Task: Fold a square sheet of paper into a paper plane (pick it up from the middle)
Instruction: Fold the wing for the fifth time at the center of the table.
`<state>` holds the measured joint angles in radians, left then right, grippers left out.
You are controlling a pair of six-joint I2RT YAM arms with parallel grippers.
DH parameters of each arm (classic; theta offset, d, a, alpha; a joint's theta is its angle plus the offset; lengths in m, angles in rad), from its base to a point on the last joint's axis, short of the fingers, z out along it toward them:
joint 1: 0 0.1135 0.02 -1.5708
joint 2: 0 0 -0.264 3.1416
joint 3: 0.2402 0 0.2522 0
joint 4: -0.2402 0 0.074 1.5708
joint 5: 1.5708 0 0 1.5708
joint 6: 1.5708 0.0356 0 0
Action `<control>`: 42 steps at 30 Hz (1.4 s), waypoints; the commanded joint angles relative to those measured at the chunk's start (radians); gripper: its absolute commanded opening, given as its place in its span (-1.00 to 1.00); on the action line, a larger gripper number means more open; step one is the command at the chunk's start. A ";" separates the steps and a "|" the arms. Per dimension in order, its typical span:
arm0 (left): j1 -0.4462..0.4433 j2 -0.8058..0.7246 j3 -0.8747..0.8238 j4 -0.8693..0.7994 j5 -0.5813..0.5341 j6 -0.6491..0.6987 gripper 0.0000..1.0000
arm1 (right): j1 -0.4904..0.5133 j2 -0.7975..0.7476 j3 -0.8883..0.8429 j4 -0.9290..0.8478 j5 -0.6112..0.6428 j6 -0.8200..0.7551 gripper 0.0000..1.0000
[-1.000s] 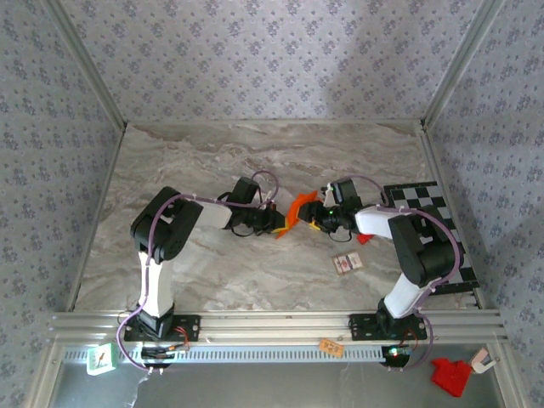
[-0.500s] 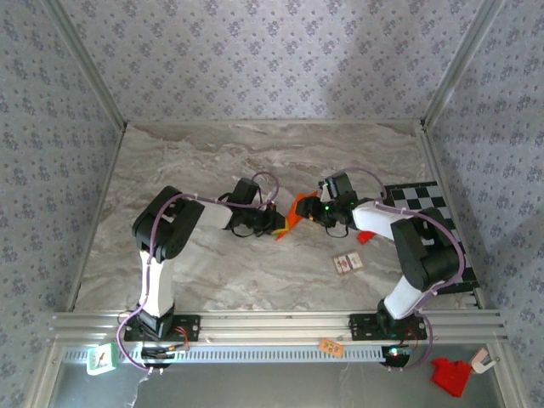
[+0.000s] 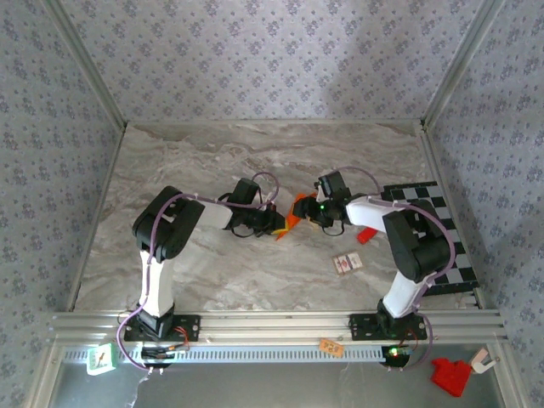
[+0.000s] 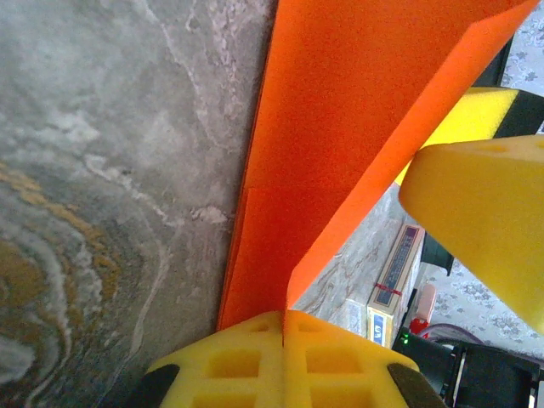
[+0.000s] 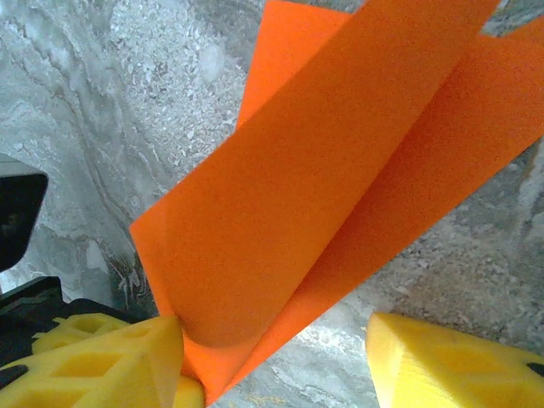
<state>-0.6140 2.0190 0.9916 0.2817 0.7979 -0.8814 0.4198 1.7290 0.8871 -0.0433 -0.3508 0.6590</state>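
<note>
The square sheet of paper (image 3: 294,219) is bright orange and folded along long creases, with one flap standing up off the marble table (image 3: 212,161). My left gripper (image 4: 283,333) is shut on its lower end, and the paper (image 4: 340,127) rises away from the yellow pads. My right gripper (image 5: 272,365) is open around the other side of the paper (image 5: 340,170). The sheet leans against its left finger (image 5: 110,357), while the right finger (image 5: 450,365) stands apart from it. From above, the left gripper (image 3: 278,223) and right gripper (image 3: 308,212) meet at the sheet mid-table.
A black-and-white checkered board (image 3: 433,208) lies at the right edge. A small red block (image 3: 367,235) and a small printed box (image 3: 347,263) lie just right of the grippers. The box (image 4: 395,280) shows again past the paper. Walls close three sides.
My right gripper has stayed almost in place at the paper, and its jaws have spread a little. The left gripper has kept its hold in the same place.
</note>
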 commanded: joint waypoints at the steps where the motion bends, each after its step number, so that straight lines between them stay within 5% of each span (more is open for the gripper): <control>1: 0.006 0.020 0.007 -0.003 0.026 0.002 -1.00 | 0.008 0.037 0.030 -0.052 0.037 -0.017 0.22; 17: 0.006 0.004 0.001 -0.010 0.024 0.002 -0.87 | 0.031 0.145 0.118 -0.255 0.196 0.030 0.11; 42: 0.005 -0.103 -0.011 -0.124 -0.040 0.097 -0.45 | 0.059 0.249 0.209 -0.406 0.260 0.067 0.10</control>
<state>-0.6140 1.9720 0.9909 0.2043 0.7757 -0.8310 0.4786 1.8687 1.1419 -0.3931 -0.1703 0.7113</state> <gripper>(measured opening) 0.269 0.552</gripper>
